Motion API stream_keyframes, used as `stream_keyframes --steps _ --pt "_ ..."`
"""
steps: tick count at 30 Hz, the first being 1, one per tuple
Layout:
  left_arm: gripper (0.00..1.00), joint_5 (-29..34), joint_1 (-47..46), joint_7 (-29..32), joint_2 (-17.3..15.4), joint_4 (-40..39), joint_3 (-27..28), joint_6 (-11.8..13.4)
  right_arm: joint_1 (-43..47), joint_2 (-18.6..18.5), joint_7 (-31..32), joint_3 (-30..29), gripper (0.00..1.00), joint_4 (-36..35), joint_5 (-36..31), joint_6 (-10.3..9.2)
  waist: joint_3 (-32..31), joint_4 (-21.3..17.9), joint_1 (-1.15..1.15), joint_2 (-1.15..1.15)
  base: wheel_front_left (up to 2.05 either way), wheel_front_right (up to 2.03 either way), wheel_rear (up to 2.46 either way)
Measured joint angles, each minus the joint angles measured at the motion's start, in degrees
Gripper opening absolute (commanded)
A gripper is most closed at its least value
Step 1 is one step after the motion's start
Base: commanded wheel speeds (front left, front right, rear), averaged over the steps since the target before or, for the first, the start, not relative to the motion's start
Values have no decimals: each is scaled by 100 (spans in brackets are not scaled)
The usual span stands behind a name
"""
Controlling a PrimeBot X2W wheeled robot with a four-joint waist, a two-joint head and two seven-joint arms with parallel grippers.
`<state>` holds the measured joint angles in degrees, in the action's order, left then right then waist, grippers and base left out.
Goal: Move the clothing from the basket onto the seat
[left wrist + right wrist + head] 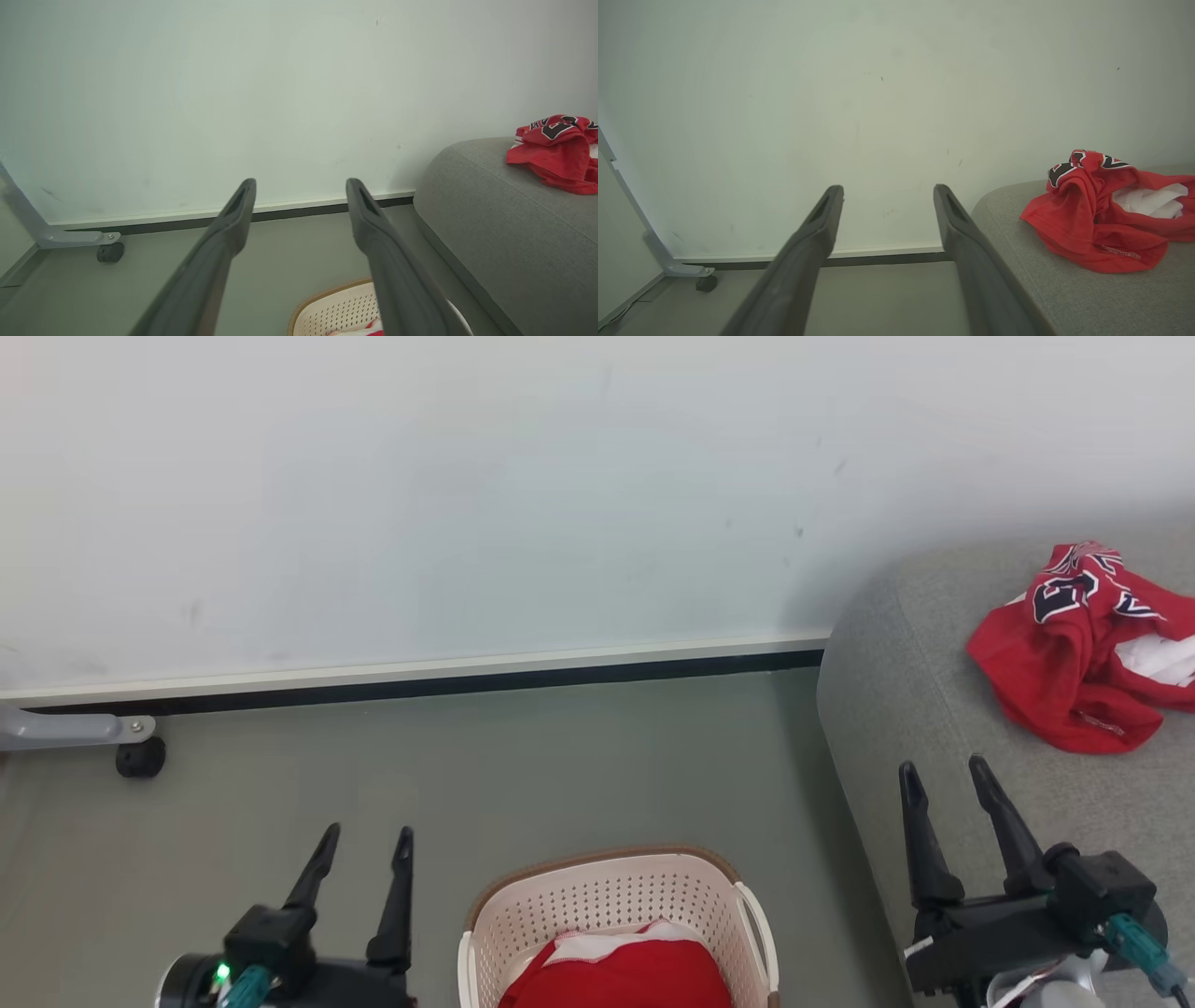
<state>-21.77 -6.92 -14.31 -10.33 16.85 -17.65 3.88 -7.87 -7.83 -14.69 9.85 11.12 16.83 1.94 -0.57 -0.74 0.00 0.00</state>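
At the far left, at the foot of the pale wall (467, 476), a grey metal leg (65, 728) ends in a small black wheel (140, 758) on the grey-green floor (560, 756).

The left gripper (367, 831) hangs at the near left, above the floor and just left of the basket (607, 887). Its two dark fingers are spread wide with nothing between them. Its own wrist view shows bare wall and floor in the gap.

The basket stands on the floor in the near middle, between the two grippers. The head view looks down into it, where a plain red garment (625, 975) with white trim lies inside. The left wrist view catches the basket's far rim and a scrap of red beside the right finger.

The right gripper (941, 765) hangs over the near left edge of the grey sofa (934, 709), fingers equally wide and empty.

The red jersey (1074, 653) lies crumpled on the sofa at the far right, well apart from those fingertips. The head view shows its black-and-white lettering from above. The right wrist view sees it from the side, with white fabric showing in its folds.
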Motion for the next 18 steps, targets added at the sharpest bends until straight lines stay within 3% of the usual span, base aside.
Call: stream_keyframes --steps 18 --pt "100 -30 821 0 -141 -779 525 218 407 -10 103 -5 100 -370 -1 -145 -69 59 1 0 0 0 0"
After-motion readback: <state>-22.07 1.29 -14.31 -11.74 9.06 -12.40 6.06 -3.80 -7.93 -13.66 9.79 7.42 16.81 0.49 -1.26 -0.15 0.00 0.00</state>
